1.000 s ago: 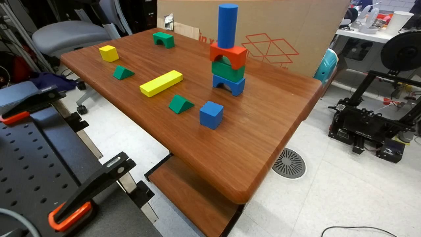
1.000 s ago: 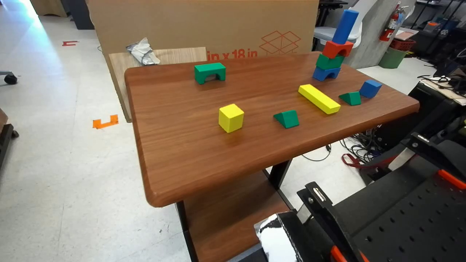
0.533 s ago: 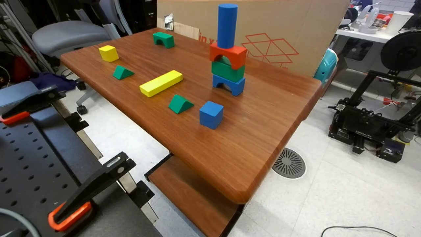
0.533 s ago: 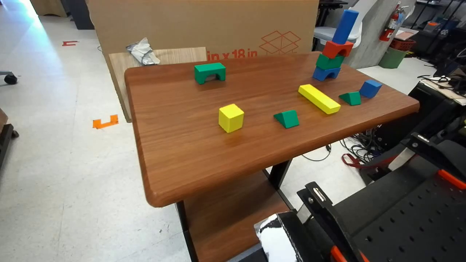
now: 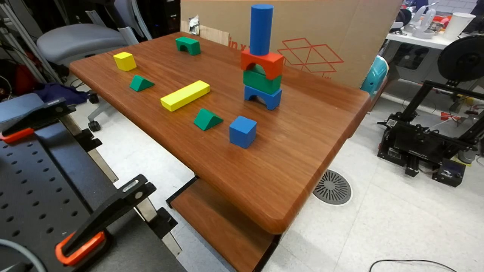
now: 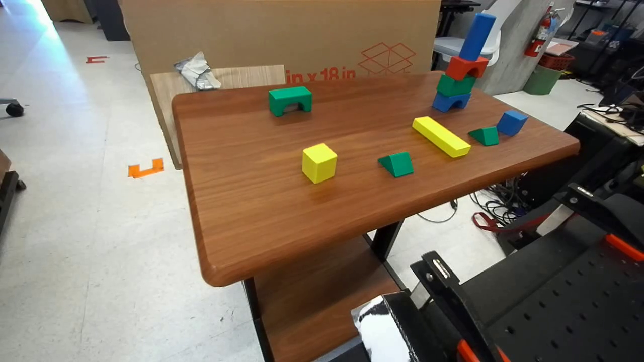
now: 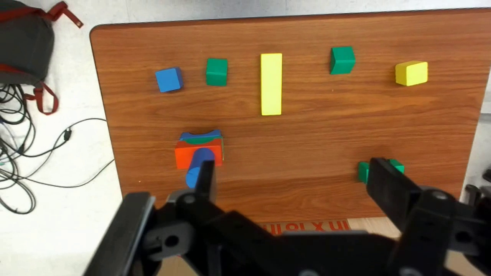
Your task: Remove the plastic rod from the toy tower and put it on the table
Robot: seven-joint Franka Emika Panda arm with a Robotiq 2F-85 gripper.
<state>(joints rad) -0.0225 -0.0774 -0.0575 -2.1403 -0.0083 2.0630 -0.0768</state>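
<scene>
— How do we take the blue rod (image 5: pixel 261 30)?
— It stands upright atop the toy tower (image 5: pixel 262 81); I'd centre the gripper (image 7: pixel 293 164), now spread wide, around it, then lift straight up (the toy tower could topple).
— Anything changed?
— Both exterior views look the same as a second ago.

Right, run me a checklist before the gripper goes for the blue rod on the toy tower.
1. Blue rod atop the toy tower: ok, it stands on end on the red arch.
2. Lower pieces stacked: ok, red arch over green piece over blue arch.
3. Gripper open: ok, its fingers are wide apart.
4. Rod between the fingers: not ok, in the wrist view it shows mostly outside the gap, partly covered by one finger.
5. Fingertip height against the rod: cannot tell, neither exterior view shows the gripper.
</scene>
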